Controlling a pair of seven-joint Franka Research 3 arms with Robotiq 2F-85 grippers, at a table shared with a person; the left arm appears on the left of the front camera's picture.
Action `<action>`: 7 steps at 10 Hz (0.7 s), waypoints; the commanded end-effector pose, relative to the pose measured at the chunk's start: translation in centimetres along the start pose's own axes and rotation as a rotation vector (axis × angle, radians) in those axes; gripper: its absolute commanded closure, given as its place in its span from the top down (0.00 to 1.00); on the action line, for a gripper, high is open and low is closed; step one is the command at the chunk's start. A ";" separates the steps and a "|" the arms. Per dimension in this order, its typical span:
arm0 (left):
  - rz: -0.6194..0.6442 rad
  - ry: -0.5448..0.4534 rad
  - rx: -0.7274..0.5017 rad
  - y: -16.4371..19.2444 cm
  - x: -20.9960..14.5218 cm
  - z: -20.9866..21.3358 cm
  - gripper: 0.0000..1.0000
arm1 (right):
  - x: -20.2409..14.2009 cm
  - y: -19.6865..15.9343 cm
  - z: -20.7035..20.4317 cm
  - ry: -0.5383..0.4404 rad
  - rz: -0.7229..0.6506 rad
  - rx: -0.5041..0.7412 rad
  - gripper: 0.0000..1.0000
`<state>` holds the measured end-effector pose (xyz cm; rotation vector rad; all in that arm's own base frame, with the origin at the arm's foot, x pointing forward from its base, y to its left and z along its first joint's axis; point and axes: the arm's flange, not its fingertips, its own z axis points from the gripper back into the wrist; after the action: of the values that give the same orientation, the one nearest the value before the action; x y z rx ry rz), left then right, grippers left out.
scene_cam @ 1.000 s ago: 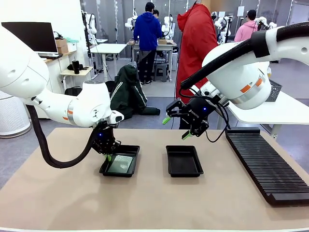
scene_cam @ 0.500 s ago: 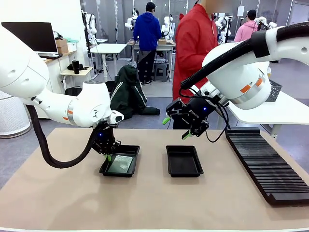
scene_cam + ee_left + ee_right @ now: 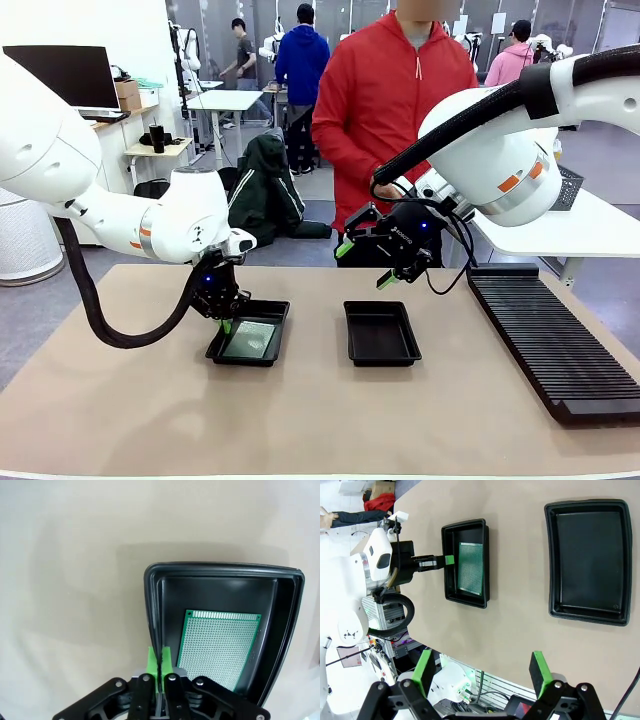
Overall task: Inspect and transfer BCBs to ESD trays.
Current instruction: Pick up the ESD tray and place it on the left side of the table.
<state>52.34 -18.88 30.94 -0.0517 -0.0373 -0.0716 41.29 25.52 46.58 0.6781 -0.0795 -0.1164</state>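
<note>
The left gripper point(image 3: 159, 656) had its green pads pressed together on the long side wall of the left ESD tray point(image 3: 222, 568). It was pinching that wall, not the BCB point(image 3: 218, 647), which lay flat on the tray floor just inside the clamped wall with its long axis parallel to it. The front view put the pincer at the tray's outer edge, so the left arm was by far the nearer to the board. The right gripper point(image 3: 364, 265) hung with fingers spread wide and holding nothing, above the far end of the empty ESD tray point(image 3: 383, 361), well apart from the board. Picking up the board would probably need the left pincer to let go and shift inward across the wall. A person in a red jacket point(image 3: 400, 110) stood at the far side
</note>
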 end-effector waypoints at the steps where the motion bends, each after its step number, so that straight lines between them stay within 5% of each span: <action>1: 0.000 0.017 -0.115 2.0 0.1 0.3 0.04 | -0.1 0.0 0.0 0.001 0.000 0.001 1.00; 7: 0.035 0.006 -0.365 11.4 -1.3 3.5 0.04 | -0.1 0.0 0.0 0.001 0.000 0.001 1.00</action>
<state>52.87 -8.92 33.67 -0.3645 -0.0234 -0.0337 41.30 25.52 46.59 0.6781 -0.0796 -0.1164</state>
